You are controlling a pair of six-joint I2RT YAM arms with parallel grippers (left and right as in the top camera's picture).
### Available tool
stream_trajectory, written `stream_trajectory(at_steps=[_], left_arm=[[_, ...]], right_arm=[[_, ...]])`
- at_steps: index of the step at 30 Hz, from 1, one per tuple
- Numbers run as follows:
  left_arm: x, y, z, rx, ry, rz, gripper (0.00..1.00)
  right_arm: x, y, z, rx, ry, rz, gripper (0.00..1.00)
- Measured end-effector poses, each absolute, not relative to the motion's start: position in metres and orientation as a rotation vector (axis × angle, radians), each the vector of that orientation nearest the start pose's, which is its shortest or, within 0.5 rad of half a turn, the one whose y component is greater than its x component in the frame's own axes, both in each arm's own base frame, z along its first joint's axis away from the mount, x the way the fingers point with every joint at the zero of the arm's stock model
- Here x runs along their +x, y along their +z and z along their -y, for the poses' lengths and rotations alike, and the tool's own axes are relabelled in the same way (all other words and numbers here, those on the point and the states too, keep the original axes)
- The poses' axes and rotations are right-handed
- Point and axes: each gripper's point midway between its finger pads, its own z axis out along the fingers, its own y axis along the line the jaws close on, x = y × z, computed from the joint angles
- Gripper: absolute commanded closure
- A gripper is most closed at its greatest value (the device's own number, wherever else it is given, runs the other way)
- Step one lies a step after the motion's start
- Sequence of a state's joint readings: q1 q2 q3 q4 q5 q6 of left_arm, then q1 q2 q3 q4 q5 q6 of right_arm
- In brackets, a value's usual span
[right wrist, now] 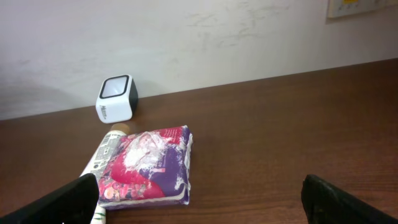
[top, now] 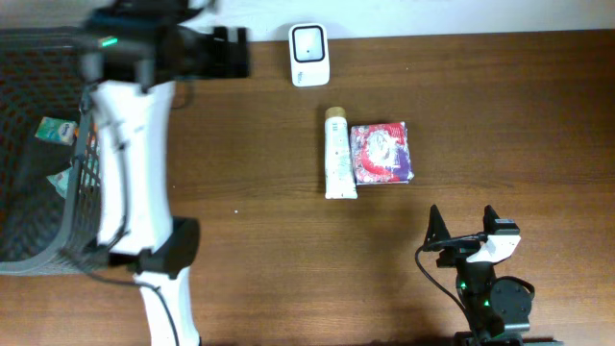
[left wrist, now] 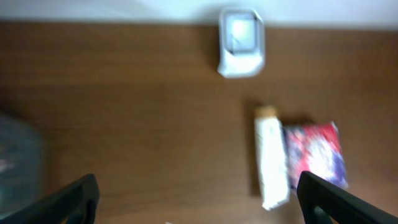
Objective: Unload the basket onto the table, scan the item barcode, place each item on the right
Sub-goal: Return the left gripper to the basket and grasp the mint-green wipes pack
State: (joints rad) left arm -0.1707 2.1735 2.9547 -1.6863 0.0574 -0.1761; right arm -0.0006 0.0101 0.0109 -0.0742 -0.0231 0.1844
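1. Packet [top: 382, 152], red/purple, lies flat mid-desk [top: 500, 106]; white tube [top: 338, 154] touches its 9 o'clock side, cap end toward 12.
2. Left end effector [top: 231, 50]: fingers [left wrist: 74, 199] spread wide, nothing btwn them. It sits at the desk's far edge, pointing to 3 o'clock; wrist view is blurred.
3. Right end effector [top: 463, 229]: spread wide too, empty, at 5 o'clock of the packet and apart from it.
4. Scanner [top: 309, 55], white, at 12 o'clock of the tube, near the far edge, at 3 o'clock of the left end effector.
5. Basket [top: 29, 252] at the desk's 9 o'clock side, beside the left arm [top: 130, 163], w/ teal packs [top: 56, 128] inside.
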Motion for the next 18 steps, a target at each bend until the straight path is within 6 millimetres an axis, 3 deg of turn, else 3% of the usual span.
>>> stream_trajectory(at_steps=[4, 6, 9, 12, 15, 17, 18], left_arm=[[0.420, 0.406, -0.009, -0.231, -0.039, -2.336, 0.01], [0.409, 0.415, -0.057, -0.392, 0.026, -2.289, 0.01], [0.391, 0.409, -0.137, -0.663, 0.122, -2.251, 0.01], [0.372, 0.379, -0.192, -0.937, 0.157, -2.270, 0.01], [0.361, 0.335, -0.226, -1.136, 0.166, -2.338, 0.01], [0.355, 0.276, -0.247, -1.276, 0.166, -2.450, 0.01], [0.358, 0.261, -0.252, -1.297, 0.165, -2.470, 0.01]], right_arm=[[0.246, 0.158, -0.004, 0.134, 0.159, -1.641, 0.01], [0.246, 0.158, -0.004, 0.134, 0.159, -1.641, 0.01], [0.246, 0.159, -0.004, 0.134, 0.159, -1.641, 0.01], [0.246, 0.158, -0.004, 0.135, 0.159, -1.641, 0.01], [0.246, 0.158, -0.004, 0.135, 0.159, -1.641, 0.01], [0.246, 0.158, -0.004, 0.134, 0.159, -1.641, 0.02], [0.246, 0.158, -0.004, 0.134, 0.159, -1.642, 0.01]])
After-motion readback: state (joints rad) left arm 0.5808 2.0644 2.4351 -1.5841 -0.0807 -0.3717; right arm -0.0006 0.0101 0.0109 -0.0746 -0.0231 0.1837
